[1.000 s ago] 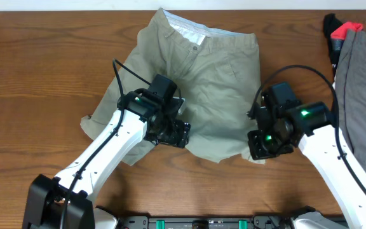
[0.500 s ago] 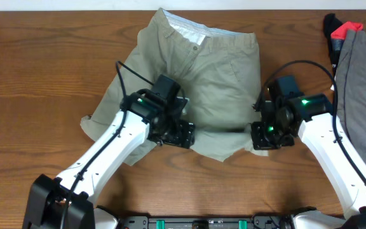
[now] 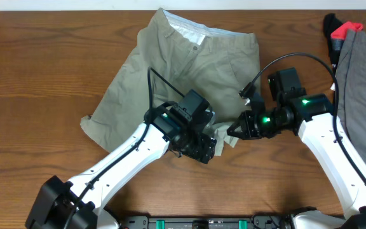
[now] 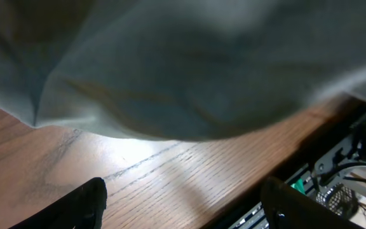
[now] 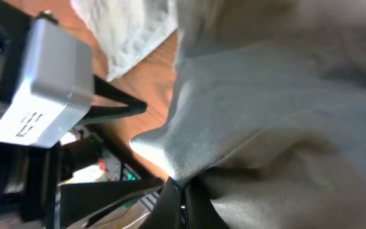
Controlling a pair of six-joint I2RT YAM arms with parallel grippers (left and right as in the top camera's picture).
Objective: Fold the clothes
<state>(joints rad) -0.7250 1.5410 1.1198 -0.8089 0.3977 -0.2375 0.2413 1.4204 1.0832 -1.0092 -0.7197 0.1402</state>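
Observation:
The khaki shorts (image 3: 196,70) lie on the wooden table, waistband at the back with its pale lining (image 3: 184,28) showing. My right gripper (image 3: 235,131) is shut on the hem of the shorts' right leg and holds it bunched and lifted near the shorts' front middle; the right wrist view shows the jaws (image 5: 183,194) pinching the fabric (image 5: 265,114). My left gripper (image 3: 202,151) is at the front edge of the shorts. In the left wrist view its fingers (image 4: 183,200) are wide apart over bare wood, with cloth (image 4: 183,70) hanging above them.
A dark grey garment (image 3: 364,83) lies at the right edge, with a black and red cloth (image 3: 340,29) behind it. The table's front edge and a metal rail (image 3: 202,222) lie just in front of the left gripper.
My right gripper has moved left, pulling the right leg's hem up and inward. My left arm has swung right to the front middle of the shorts.

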